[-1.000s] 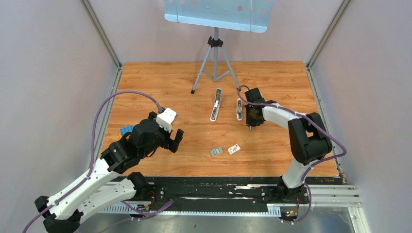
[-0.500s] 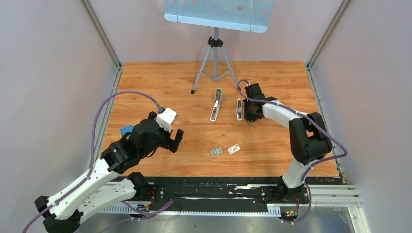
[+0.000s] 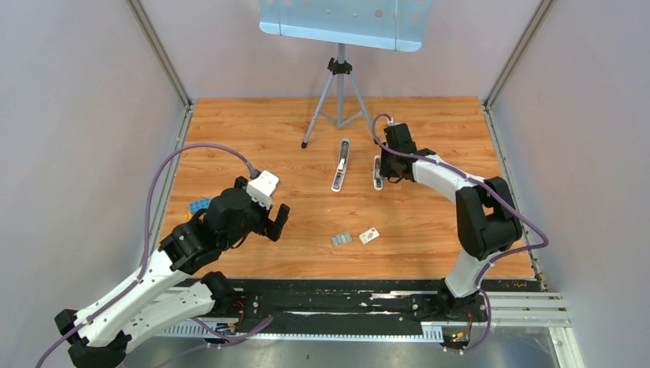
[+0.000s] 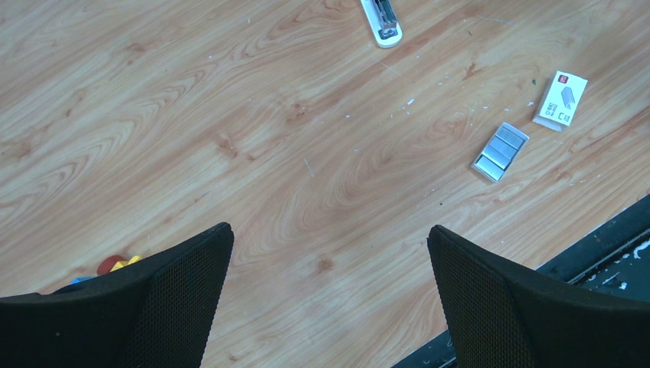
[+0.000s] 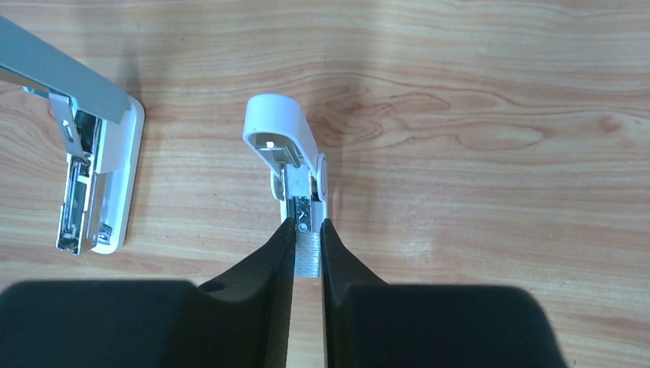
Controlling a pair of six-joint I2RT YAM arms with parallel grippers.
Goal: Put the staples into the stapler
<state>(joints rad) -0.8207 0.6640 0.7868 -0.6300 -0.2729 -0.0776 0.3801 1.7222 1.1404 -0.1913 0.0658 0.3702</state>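
Nearest the bases, the left gripper (image 3: 270, 220) hung just where it was a second before, jaws spread as wide as they go, nothing between them. Just beyond it lay a grey tray of staple blocks (image 4: 500, 151) and the white carton (image 4: 561, 99) beside it, neither one moved. Farther out, the right gripper (image 5: 307, 249) had slid away from the bases, up along the stapler (image 5: 291, 149), since a second earlier. Its jaws were nearly closed, pinching the staples (image 5: 307, 255) right at the mouth of the open stapler's channel. How much of that strip sat hidden between the black fingers could not be told. To the left lay a second stapler (image 5: 92, 172), opened, its upper arm cut off by the wrist view's edge.
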